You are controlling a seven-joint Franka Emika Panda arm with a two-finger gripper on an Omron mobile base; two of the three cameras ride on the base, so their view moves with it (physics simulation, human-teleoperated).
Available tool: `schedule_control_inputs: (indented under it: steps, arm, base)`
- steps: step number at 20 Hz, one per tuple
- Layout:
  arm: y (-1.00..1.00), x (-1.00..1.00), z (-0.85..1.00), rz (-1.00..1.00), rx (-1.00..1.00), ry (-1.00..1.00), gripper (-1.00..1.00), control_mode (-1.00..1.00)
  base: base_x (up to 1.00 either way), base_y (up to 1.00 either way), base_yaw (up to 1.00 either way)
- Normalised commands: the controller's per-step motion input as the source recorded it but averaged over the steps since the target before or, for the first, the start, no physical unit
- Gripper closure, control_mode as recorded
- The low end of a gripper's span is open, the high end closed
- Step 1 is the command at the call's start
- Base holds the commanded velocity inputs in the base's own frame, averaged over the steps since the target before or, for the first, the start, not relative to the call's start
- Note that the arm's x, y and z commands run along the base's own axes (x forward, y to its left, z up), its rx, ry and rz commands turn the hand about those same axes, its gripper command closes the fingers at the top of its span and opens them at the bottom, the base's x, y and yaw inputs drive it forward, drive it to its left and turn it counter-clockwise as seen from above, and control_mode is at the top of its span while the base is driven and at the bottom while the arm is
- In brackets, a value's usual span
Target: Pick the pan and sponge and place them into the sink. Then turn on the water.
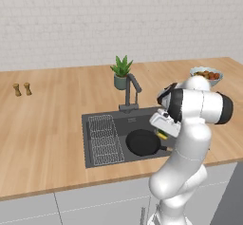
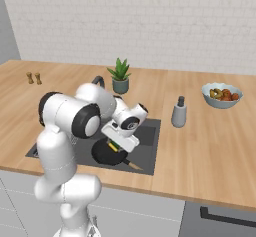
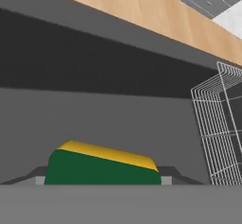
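- Over the sink [image 1: 102, 118], left base view: pan [image 1: 142, 142] already lies in the basin, right of the wire rack [image 1: 103, 140]. Sponge [image 1: 163, 135] shows as a yellow-green bit under the gripper [image 1: 163, 130], just above the pan's right rim.
- Right base view: gripper [image 2: 118, 142] hangs low over pan [image 2: 108, 152], sponge [image 2: 114, 146] between its fingers. Faucet [image 2: 98, 81] mostly hidden behind the arm.
- Hand view: sponge [image 3: 101, 166] sits between the tips, green face toward cam; jaws held apart on it, sink wall beyond.
- Judgement: pan done; sponge release & water left.
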Motion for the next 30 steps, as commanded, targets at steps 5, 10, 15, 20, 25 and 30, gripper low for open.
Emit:
schedule_control_inputs:
  steps: [5, 10, 15, 20, 25, 30]
  arm:
    - [0.08, 0.00, -0.32, 0.12, 0.01, -0.07, 1.00, -1.00]
    - [0.00, 0.00, -0.32, 0.15, 0.04, -0.14, 1.00, -1.00]
    - [0.00, 0.12, -0.26, 0.15, 0.06, -0.17, 1.00, -1.00]
    - [-0.20, 0.25, -0.37, 0.16, 0.12, -0.12, 1.00, -1.00]
    - [-0.34, 0.34, -0.41, 0.13, 0.14, -0.07, 1.00, -1.00]
    - [-0.47, 0.20, -0.53, 0.11, 0.14, -0.08, 1.00, -1.00]
  base:
    - [0.00, 0.00, 0.00]
    - [0.00, 0.00, 0.00]
    - [0.00, 0.00, 0.00]
    - [0.00, 0.00, 0.00]
    - [0.00, 0.00, 0.00]
    - [0.00, 0.00, 0.00]
